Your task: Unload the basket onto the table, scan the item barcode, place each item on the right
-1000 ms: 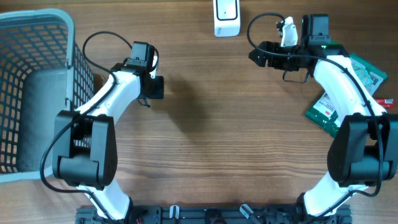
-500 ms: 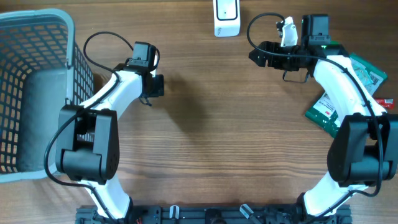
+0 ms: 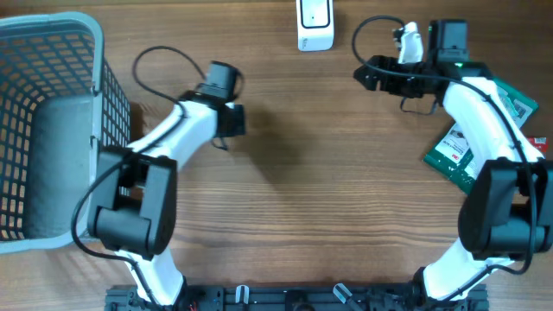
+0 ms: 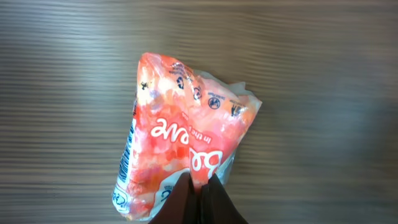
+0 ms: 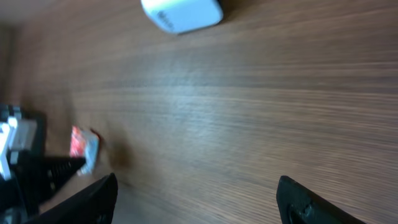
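The item is a soft orange-pink snack packet [image 4: 180, 130] with white lettering and blue printed lines along its left edge. My left gripper [image 4: 198, 184] is shut on the packet's lower edge and holds it above the wooden table. In the overhead view the left gripper [image 3: 232, 123] is left of centre and hides the packet. The white scanner [image 3: 314, 22] stands at the table's far edge. My right gripper [image 3: 368, 74] hovers open beside it, with nothing between its fingers. The right wrist view shows the scanner [image 5: 182, 14] at the top and the packet [image 5: 83, 149] small at the left.
A grey wire basket [image 3: 52, 52] fills the left side of the table. Green packets [image 3: 458, 151] lie at the right edge under the right arm, with a red item [image 3: 537, 142] beside them.
The left gripper has closed on the packet, and the left arm has moved to the right with it. The right arm has shifted slightly right, still open.
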Controlling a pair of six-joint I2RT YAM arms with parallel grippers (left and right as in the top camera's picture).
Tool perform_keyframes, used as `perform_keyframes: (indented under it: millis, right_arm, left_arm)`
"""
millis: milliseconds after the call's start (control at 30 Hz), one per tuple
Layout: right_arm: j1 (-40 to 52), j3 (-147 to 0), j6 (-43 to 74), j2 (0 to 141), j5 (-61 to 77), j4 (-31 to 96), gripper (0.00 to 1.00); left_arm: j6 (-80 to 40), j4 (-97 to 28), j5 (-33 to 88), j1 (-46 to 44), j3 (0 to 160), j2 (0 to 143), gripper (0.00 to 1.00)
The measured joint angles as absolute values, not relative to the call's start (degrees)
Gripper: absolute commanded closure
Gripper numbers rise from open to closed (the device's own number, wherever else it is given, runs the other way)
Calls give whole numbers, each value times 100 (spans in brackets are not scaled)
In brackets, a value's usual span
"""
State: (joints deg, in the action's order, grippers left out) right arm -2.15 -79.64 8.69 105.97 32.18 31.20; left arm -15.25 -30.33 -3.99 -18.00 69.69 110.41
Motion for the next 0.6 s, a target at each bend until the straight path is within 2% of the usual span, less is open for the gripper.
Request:
perform_keyframes:
  millis: [200, 333, 367, 400, 433, 467, 600]
  right_arm:
    - [-650, -7964, 867, 10112, 3168, 3361, 21]
    - [-655, -7964, 864, 10090, 3050, 3577, 21]
    - [-655, -7964, 864, 10090, 3037, 3575, 21]
    - [-655, -7964, 864, 10090, 3033, 3577, 21]
    - [-655, -7964, 864, 10090, 3015, 3579, 21]
    - [-655, -7964, 867, 10090, 3015, 3579, 21]
    - [-655, -7964, 864, 10090, 2993, 3638, 21]
  left_arm:
    - [-2805, -2314, -292, -3127, 6960, 11041, 96]
    - [-3422, -2134, -266, -3559, 6958, 11041, 96]
    - [-3518, -2134, -263, -3614, 6958, 11041, 91]
    - [-3573, -2137, -263, -3647, 6958, 11041, 78]
    - [-3660, -2137, -263, -3664, 6958, 11041, 50]
    - [-3660, -2137, -266, -3664, 6958, 11041, 37]
    - [-3782, -2134, -263, -3664, 6958, 11041, 31]
